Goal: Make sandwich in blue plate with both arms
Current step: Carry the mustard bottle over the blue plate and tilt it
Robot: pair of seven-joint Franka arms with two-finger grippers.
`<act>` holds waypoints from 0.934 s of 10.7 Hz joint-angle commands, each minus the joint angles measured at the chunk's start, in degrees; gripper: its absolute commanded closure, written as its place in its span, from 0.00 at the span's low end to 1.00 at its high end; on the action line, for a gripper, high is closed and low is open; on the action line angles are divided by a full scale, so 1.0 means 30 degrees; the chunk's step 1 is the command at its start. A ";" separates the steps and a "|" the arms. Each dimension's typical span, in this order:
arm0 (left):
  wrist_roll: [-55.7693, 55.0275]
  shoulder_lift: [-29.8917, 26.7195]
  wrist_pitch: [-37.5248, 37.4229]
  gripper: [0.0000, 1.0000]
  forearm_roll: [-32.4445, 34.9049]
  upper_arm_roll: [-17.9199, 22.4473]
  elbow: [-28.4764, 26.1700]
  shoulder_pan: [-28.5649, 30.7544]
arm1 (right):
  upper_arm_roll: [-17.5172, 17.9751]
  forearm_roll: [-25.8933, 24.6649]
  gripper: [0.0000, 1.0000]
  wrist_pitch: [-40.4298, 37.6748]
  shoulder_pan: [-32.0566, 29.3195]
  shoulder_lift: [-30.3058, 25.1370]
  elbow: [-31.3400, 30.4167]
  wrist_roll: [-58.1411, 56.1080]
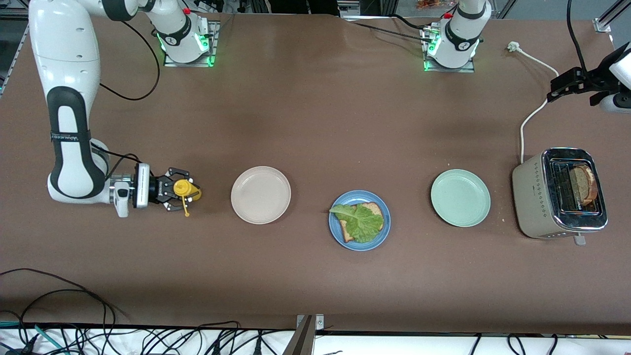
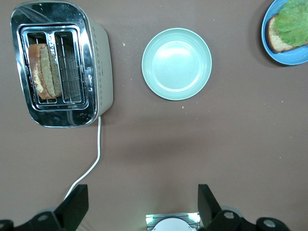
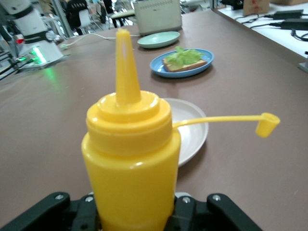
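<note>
The blue plate [image 1: 359, 220] is the thing nearest to the front camera, in the middle of the table; on it lies one bread slice [image 1: 374, 210] with the lettuce leaf [image 1: 359, 221] spread over it, so I judge the sandwich half made. The leaf is thin, soft and very light; a grip at its edge would probably tear or drag it, so it is better left alone. A little farther from the camera, toward the right arm's end, the right gripper [image 1: 173, 195] is moving a little above the table with its fingers clamped on a yellow squeeze bottle [image 3: 129, 163]; the cap [image 3: 267, 124] hangs open on its strap. The bottle looks soft-walled and smooth, so a hold around the lower body seems right, and not too hard. Beside it stands a beige plate [image 1: 261, 195]; toward the left arm's end are a mint plate [image 1: 460, 197] and a toaster [image 1: 559, 193]. A second bread slice [image 1: 584, 185] stands in its slot; it is light and crumbly, best taken by the top crust. The left gripper [image 2: 142, 204] waits high over that end, fingers apart.
</note>
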 commanded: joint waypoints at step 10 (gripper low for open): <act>0.0342 0.0015 -0.0291 0.00 -0.0381 0.0138 0.0312 0.0285 | -0.0107 -1.2804 0.95 1.0705 0.8880 -0.3372 0.2103 1.8651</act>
